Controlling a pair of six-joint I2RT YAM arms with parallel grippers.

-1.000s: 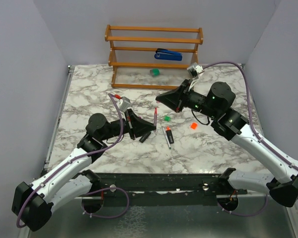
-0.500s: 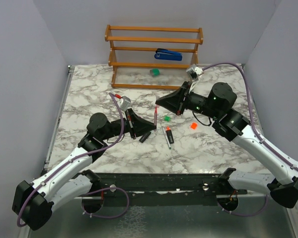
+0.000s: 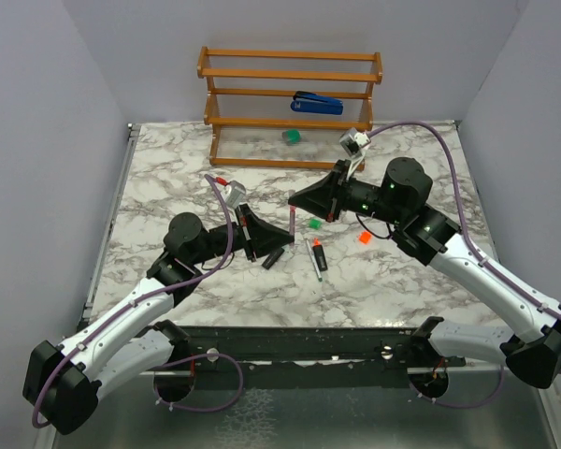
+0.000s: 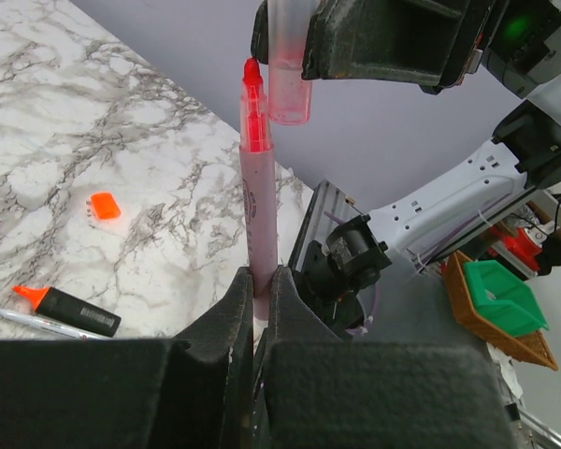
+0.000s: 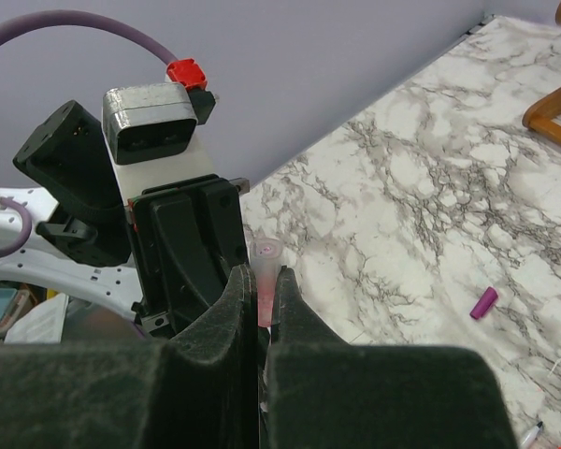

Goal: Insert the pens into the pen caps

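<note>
While my left gripper (image 4: 262, 281) is pinching the pink pen (image 4: 259, 201), right gripper (image 5: 259, 283) is clamping the cap (image 4: 288, 92) just beside its tip (image 4: 252, 77).

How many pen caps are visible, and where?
4. Green cap and orange cap lie on the table, centre-right; purple cap also on it; pale pink cap in the right gripper. Others may be hidden.
</note>
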